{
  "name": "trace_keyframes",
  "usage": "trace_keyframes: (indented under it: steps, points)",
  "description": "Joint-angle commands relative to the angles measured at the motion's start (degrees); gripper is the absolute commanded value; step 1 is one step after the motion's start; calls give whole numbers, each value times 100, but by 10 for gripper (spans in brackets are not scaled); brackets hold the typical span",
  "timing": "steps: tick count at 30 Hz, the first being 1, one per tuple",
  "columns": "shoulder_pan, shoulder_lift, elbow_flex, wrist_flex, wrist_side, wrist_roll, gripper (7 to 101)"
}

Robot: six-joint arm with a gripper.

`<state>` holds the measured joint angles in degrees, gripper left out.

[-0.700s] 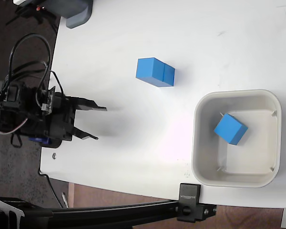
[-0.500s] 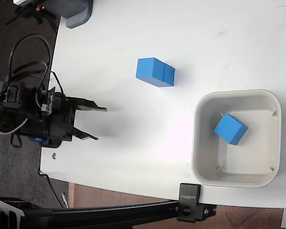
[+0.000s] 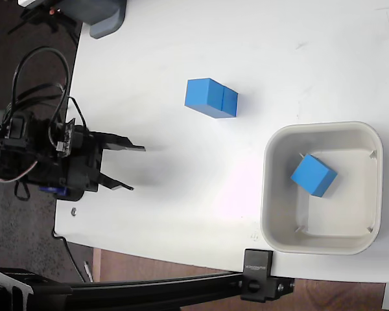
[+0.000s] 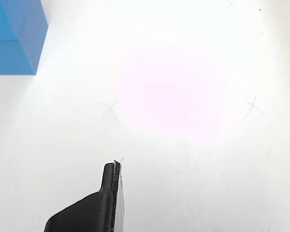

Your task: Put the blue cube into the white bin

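In the fixed view two blue cubes (image 3: 211,98) sit one on top of the other on the white table above the middle. A third blue cube (image 3: 313,175) lies tilted inside the white bin (image 3: 270,194) at the right. My black gripper (image 3: 131,167) hovers at the table's left edge, open and empty, far from the cubes and the bin. In the wrist view one black finger (image 4: 108,193) shows at the bottom, and part of a blue cube (image 4: 14,36) fills the top left corner.
A grey device (image 3: 104,16) stands at the table's top left corner. A black clamp (image 3: 259,275) on a bar grips the front edge below the bin. Cables (image 3: 35,71) loop off the table behind the arm.
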<state>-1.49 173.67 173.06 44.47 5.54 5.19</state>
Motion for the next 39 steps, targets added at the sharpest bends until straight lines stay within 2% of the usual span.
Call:
trace_keyframes:
  steps: [1,5,13,19,26,30,39]
  points:
    - [44,132,-176,-44,167,62,1003]
    - [53,123,-413,-26,211,132,1003]
    - [132,-220,-756,-624,185,369,1003]
    - [26,-2294,-2004,-1380,97,316,1003]
    - [-255,-4017,-3270,-1740,255,642,1003]
    - [-554,-4755,-3867,-1714,527,914,1003]
    - [-1723,-5563,-4526,-1723,1441,1468,1003]
